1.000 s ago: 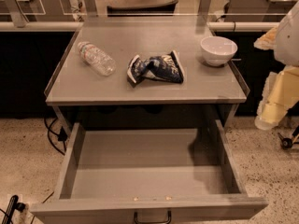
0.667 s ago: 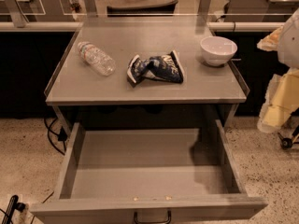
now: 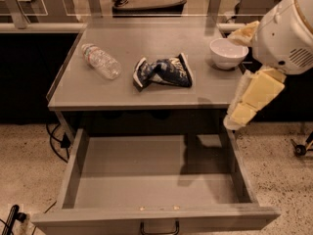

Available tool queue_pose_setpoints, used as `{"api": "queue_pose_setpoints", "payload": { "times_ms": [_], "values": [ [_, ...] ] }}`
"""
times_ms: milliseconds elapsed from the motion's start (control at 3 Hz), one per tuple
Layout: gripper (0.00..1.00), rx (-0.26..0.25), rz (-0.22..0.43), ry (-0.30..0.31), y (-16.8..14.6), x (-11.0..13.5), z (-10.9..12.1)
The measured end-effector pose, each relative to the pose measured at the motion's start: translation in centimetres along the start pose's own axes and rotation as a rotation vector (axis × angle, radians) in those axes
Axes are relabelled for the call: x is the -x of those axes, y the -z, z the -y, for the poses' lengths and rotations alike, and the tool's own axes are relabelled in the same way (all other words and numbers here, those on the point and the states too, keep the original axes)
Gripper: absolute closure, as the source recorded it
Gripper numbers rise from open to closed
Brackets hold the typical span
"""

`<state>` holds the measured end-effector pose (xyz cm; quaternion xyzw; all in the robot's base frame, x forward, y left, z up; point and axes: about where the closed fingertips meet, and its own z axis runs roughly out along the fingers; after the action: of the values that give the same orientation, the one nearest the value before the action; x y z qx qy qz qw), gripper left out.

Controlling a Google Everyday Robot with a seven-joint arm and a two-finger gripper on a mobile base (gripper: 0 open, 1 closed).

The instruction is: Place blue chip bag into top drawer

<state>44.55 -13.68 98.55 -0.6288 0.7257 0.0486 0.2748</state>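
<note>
Pincer (image 3: 242, 112) of mine hangs just off the right edge of the table (image 3: 98, 94) near its front corner, wide open, with the blue chip bag (image 3: 164, 72) leftward at mid-table, its long axis along the front edge, above the open top drawer (image 3: 146, 213).

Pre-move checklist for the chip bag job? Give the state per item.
1. Top drawer pulled out: ok. It is wide open and its bottom is bare.
2. Blue chip bag reachable: ok. It lies crumpled mid-table with nothing on top.
3. Bag clear of neighbours: ok. It is apart from the water bottle and the white bowl.
4. Bag held: not ok. The gripper hangs by the table's right-hand edge, not touching the bag.
5. Approach path clear: cannot tell. The bowl sits close to the arm, so it probably needs care.
</note>
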Motion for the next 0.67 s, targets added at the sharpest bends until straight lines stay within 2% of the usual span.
{"api": "queue_pose_setpoints", "payload": {
  "times_ms": [333,667],
  "values": [
    [0.0,0.022,0.083,-0.016,-2.1,1.8,0.5],
    [0.0,0.058,0.1,-0.036,-5.4,2.9,1.8]
  ]
}}
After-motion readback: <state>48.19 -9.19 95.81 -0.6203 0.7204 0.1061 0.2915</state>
